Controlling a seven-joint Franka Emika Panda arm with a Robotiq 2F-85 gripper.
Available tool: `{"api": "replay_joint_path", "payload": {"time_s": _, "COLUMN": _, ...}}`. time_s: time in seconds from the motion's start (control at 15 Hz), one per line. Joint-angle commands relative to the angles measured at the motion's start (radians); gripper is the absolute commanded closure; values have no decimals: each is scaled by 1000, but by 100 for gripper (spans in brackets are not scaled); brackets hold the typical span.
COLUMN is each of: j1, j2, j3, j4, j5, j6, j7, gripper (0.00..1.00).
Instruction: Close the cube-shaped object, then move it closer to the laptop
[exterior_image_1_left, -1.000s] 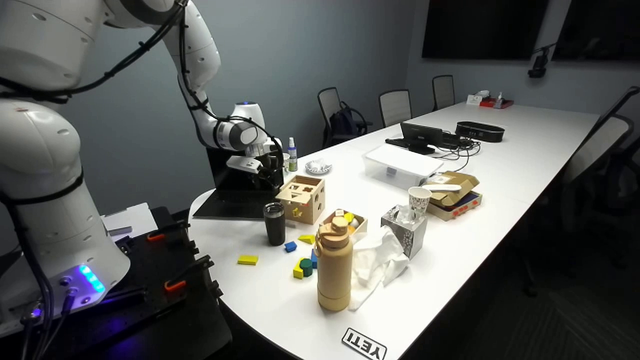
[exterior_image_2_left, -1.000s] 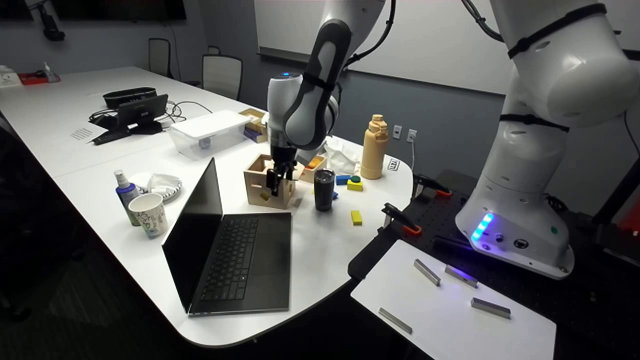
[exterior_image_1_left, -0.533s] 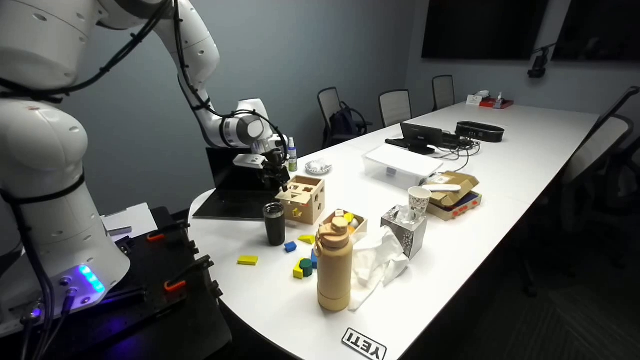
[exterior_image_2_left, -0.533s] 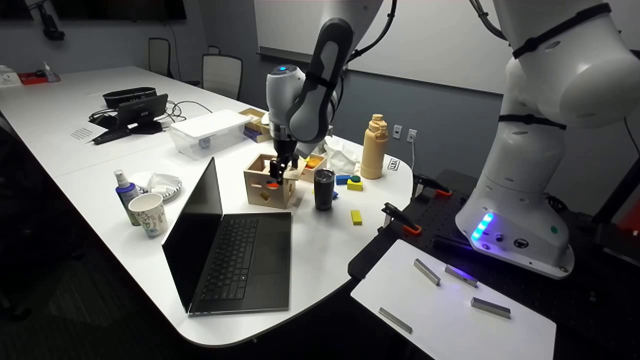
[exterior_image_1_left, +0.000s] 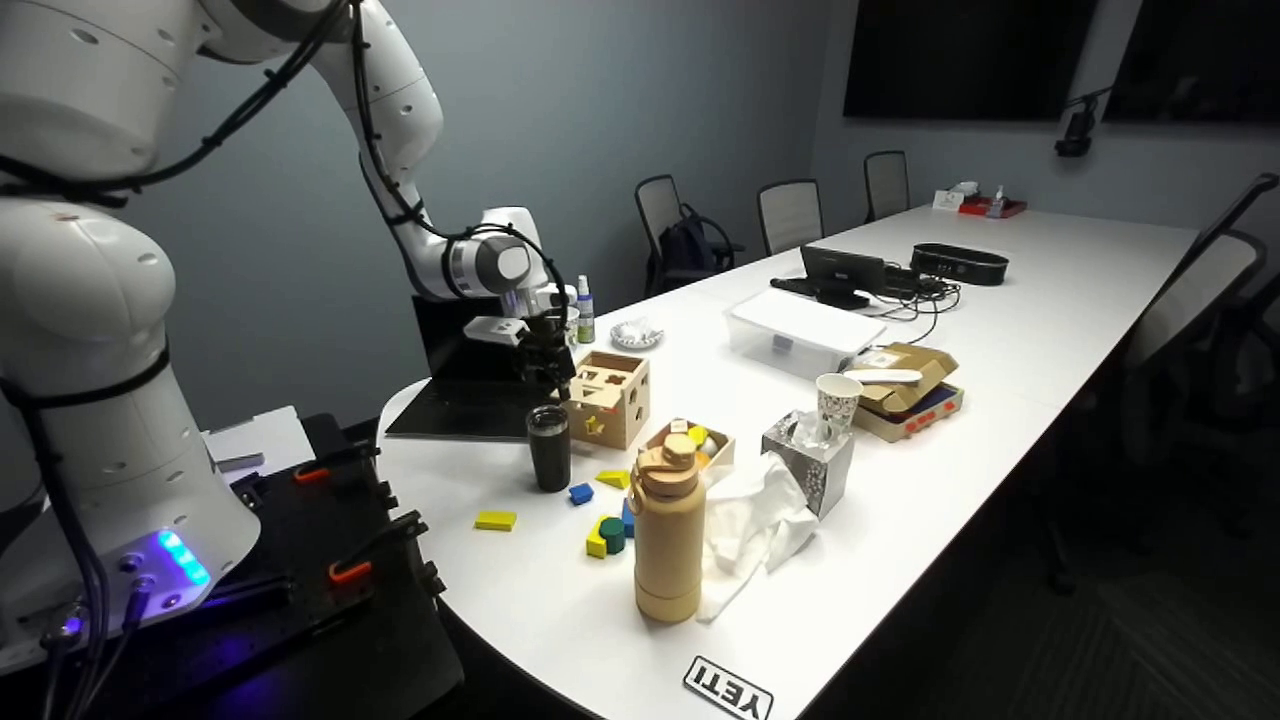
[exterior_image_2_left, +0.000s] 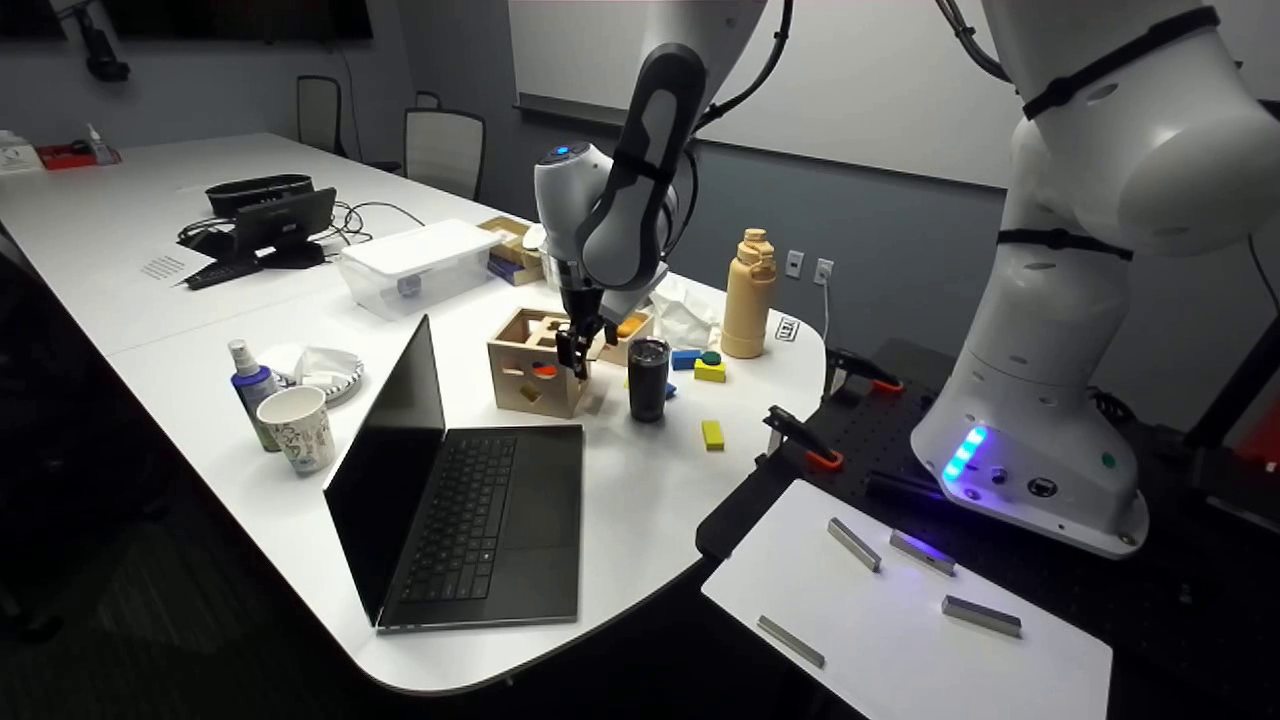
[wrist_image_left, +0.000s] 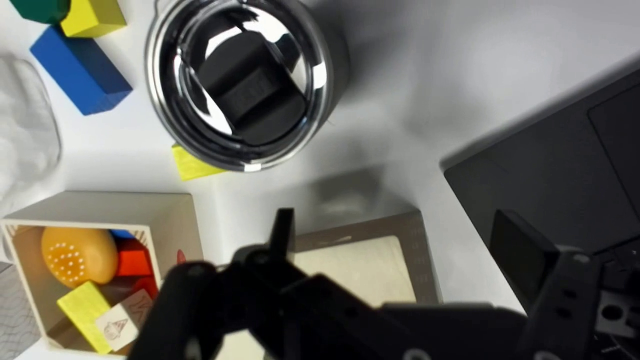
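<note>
Base: glossy white, rounded housing (exterior_image_2_left: 1030, 450). Set into it: one slanted, blue-glowing light strip (exterior_image_2_left: 965, 454); one black oval badge (exterior_image_2_left: 1042, 487), pale-marked. Plugged into the base: black cables (exterior_image_1_left: 138, 605). Above the base: bulging white arm segments (exterior_image_2_left: 1180, 150) with small grey oval caps (exterior_image_2_left: 1102, 94); black straps (exterior_image_2_left: 1062, 240); thick black cable bundle (exterior_image_1_left: 208, 143), tied at intervals; charcoal trim (exterior_image_2_left: 668, 68), round-ended. Farthest from the base along the arm: white cylindrical wrist (exterior_image_2_left: 568, 205); dark cap (exterior_image_2_left: 563, 150), blue-lit; flat white block (exterior_image_1_left: 495, 330); black two-fingered gripper (wrist_image_left: 402, 232), with a grey plate (wrist_image_left: 614, 329) pierced by dark round holes.
</note>
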Motion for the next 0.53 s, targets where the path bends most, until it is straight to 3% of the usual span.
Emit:
{"api": "replay_joint_path", "payload": {"time_s": 0.0, "j1": -21, "j2": 25, "j3": 17, "j4": 23, "j5": -29, "j6": -6, "j7": 44, "gripper": 0}}
{"api": "replay_joint_path", "payload": {"time_s": 0.47, "j1": -55, "j2": 86, "j3": 53, "j4": 70, "j5": -10, "j6": 23, "j7": 29, "gripper": 0}}
